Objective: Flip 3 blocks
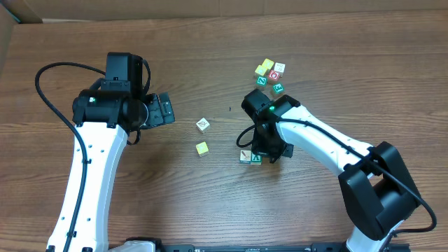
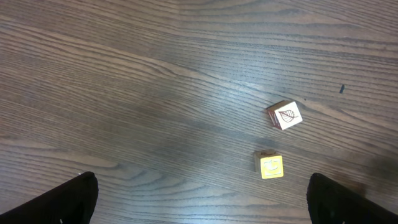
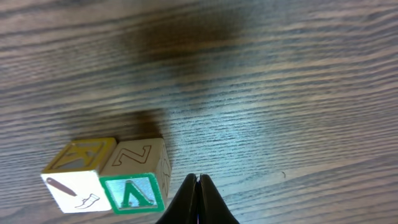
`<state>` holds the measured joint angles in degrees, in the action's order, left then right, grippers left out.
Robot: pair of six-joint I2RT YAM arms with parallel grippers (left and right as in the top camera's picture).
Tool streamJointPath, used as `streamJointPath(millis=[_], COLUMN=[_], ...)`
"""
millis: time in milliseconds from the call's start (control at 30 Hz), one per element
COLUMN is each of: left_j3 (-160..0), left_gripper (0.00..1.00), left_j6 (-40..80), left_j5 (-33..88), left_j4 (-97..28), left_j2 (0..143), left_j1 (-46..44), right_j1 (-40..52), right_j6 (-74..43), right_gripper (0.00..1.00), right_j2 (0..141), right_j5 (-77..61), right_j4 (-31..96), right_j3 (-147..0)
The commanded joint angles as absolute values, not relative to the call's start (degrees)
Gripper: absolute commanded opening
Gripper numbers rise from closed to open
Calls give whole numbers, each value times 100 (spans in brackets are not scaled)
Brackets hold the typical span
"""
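As the right tool [image 3: 199, 190] hangs closed, a green-faced block [image 3: 132, 191] sits beside.

The desk [image 1: 210, 203] was brown with darker grain lines. My left claw [image 1: 163, 110] and right claw [image 3: 199, 198] were black. The leaf block [image 2: 286, 115] had a white face with a brown leaf outline; the yellow block [image 2: 271, 167] bore a pale mark. The V block [image 3: 132, 190] showed a green-framed V, and the white block [image 3: 71, 190] beside it brown drawings.

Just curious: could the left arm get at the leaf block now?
Probably yes: the left gripper is open, only bare table lies before the leaf block, and the yellow block sits apart.
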<state>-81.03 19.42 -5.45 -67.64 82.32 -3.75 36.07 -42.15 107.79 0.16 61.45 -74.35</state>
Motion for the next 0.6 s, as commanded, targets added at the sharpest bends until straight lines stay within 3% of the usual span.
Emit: streamJointPath(millis=[0, 233, 567], left_j3=[-8143, -8143, -8143], left_gripper=[100, 100, 100], left_j6=[2018, 2018, 2018], left_j5=[-615, -615, -615], left_j4=[-6746, -6746, -6746], left_j2=[8241, 8241, 8241], left_j1=[-377, -377, -377], right_j1=[3603, 3708, 3979], right_j6=[-4191, -3870, -4053], right_gripper=[4, 4, 4], right_j2=[10630, 10630, 10630], right_j5=[-276, -1066, -843], right_j4=[6101, 6119, 6117], right_j3=[-7293, -7290, -7269])
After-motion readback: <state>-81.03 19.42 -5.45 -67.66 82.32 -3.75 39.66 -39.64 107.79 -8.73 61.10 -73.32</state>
